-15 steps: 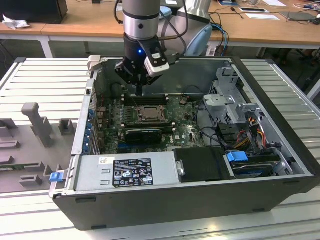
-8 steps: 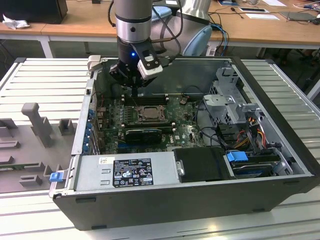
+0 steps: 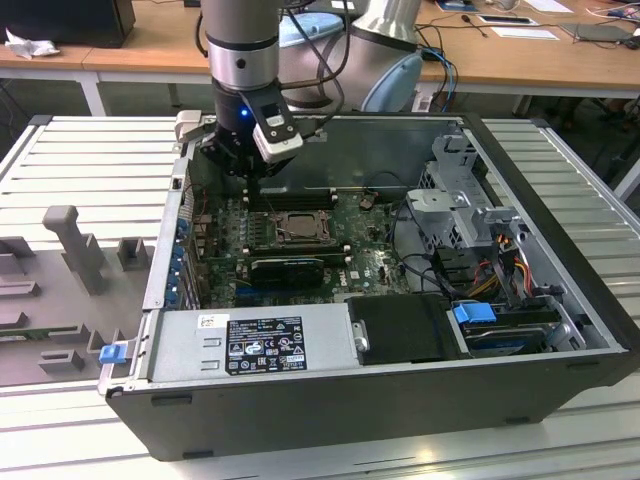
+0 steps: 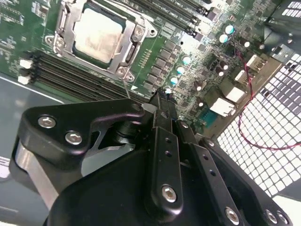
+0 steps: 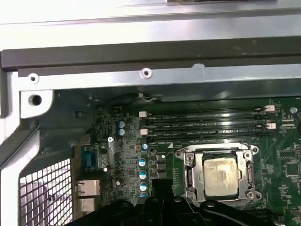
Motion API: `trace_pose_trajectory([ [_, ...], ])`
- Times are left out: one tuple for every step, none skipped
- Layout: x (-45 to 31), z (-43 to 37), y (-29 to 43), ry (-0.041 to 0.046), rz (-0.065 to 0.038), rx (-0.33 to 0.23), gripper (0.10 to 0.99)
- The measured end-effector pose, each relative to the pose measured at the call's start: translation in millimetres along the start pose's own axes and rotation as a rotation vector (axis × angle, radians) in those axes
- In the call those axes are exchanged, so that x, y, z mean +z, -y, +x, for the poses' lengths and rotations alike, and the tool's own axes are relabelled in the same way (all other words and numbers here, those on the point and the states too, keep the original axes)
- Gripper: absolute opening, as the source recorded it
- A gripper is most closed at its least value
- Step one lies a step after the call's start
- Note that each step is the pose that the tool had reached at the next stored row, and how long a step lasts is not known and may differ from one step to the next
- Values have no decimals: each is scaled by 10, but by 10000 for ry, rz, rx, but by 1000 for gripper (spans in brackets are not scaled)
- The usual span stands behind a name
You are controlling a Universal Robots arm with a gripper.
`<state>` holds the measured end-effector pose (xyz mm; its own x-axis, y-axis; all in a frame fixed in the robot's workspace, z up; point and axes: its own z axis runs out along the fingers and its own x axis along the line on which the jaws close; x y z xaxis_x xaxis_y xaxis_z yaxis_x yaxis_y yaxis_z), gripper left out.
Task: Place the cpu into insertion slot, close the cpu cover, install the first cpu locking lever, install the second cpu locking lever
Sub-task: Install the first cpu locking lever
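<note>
The cpu [image 4: 98, 37] [image 5: 218, 175], a pale silver-beige square, lies in the insertion slot [image 3: 290, 228] on the green motherboard. The silvery cpu cover [image 4: 133, 43] [image 5: 190, 175] lies flat as a frame around the chip's face. My gripper [image 3: 252, 172] hangs above the board beside the back edge of the socket, over the black memory slots [image 5: 207, 123]. In the second wrist view its black fingers [image 4: 162, 122] meet at the tips with nothing between them, so my gripper [image 4: 159, 98] is shut and empty, a short way off the socket. I cannot make out how the locking levers stand.
The board sits inside an open computer case [image 3: 560, 250] on a slatted metal table. A power supply [image 3: 265, 340] fills the near side, a drive cage [image 3: 460, 200] with cables the exterior view's right. The perforated back wall [image 5: 44, 188] is close to the gripper.
</note>
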<state>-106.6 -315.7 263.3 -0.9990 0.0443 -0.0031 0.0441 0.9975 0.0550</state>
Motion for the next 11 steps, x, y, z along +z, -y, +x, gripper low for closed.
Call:
trace_pose_trajectory([
  [9, 1, 0, -7, -9, -106, 106],
  [18, 1, -2, -13, -15, -230, 106],
  [24, 5, -7, -19, -15, -312, 106],
  [29, 10, -21, -22, -16, -364, 106],
  [31, 15, -38, -24, -16, -392, 106],
  [35, 20, -70, -25, -17, -421, 106],
  [41, 41, -99, -25, -17, -436, 106],
  [44, 50, -110, -25, -18, -441, 106],
  [45, 52, -122, -25, -18, -444, 106],
  [47, 53, -139, -26, -17, -449, 106],
  [49, 53, -159, -26, -17, -453, 106],
])
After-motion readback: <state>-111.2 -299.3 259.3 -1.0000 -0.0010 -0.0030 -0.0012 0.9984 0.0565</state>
